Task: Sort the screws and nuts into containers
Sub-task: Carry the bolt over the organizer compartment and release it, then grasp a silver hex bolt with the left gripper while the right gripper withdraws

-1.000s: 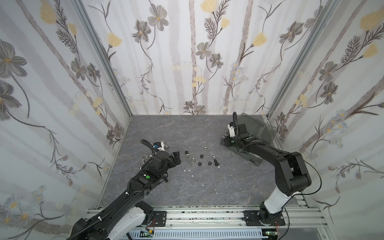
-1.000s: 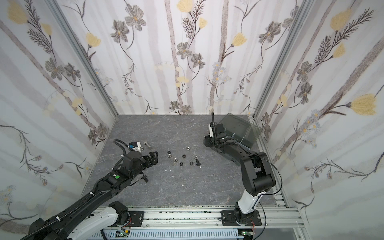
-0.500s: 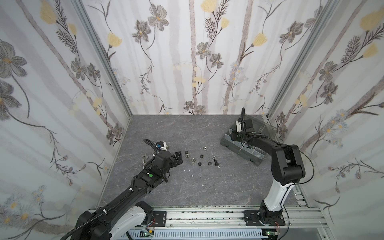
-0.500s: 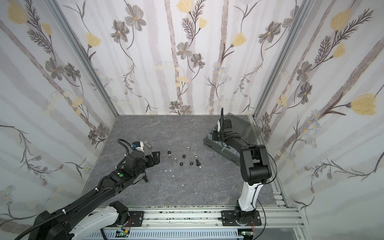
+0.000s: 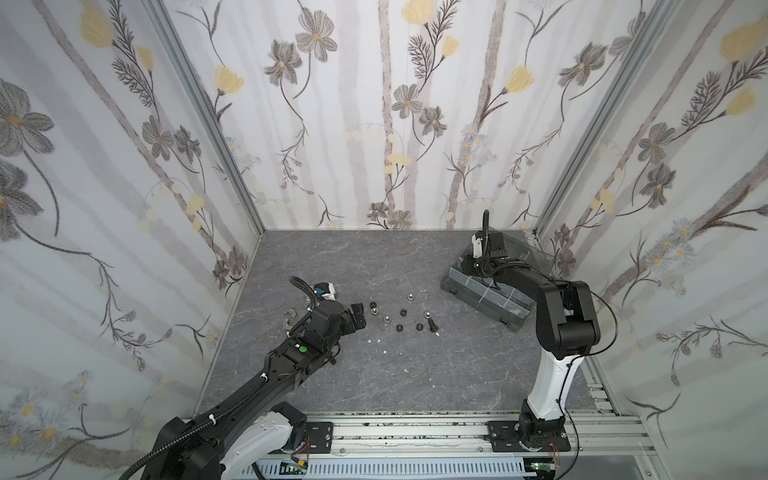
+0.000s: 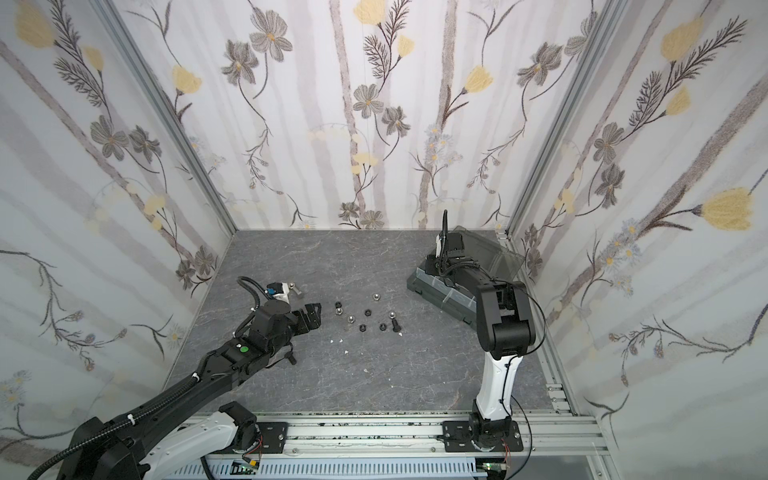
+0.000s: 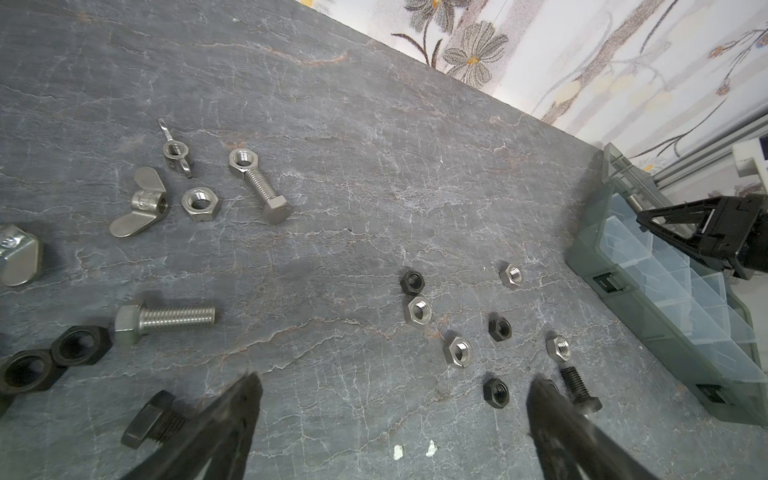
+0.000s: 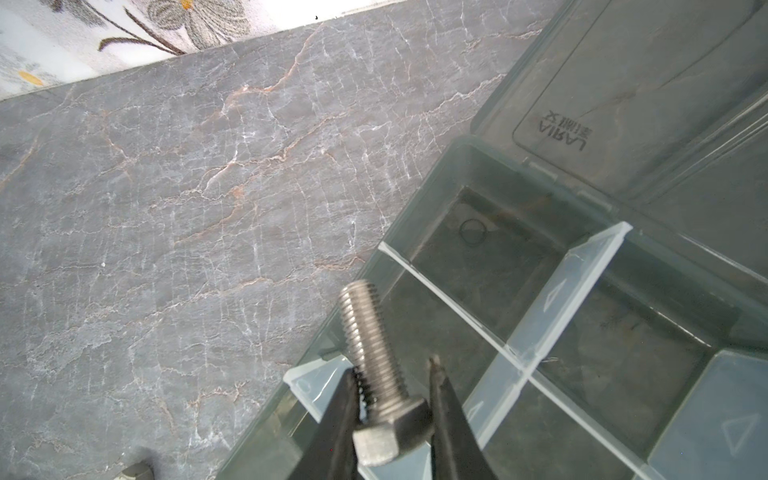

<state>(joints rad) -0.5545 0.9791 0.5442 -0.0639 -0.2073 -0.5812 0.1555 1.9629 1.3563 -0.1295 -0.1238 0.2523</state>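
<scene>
Right arm outstretched — fingers pinching screw.

A robotics lab test cell, in both top views: floral-printed wall panels framed by aluminium posts enclose a grey stone-patterned tabletop, with a slotted aluminium rail carrying arm mounts along the lower edge

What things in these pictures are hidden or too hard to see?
- Both top views: the right arm covers much of the organizer box, so what lies in its compartments cannot be told.
- Both top views: the silver bolt in the right gripper is too small to spot; the right wrist view shows it.
- Left wrist view: a silver piece is cut off by the picture's edge.
</scene>
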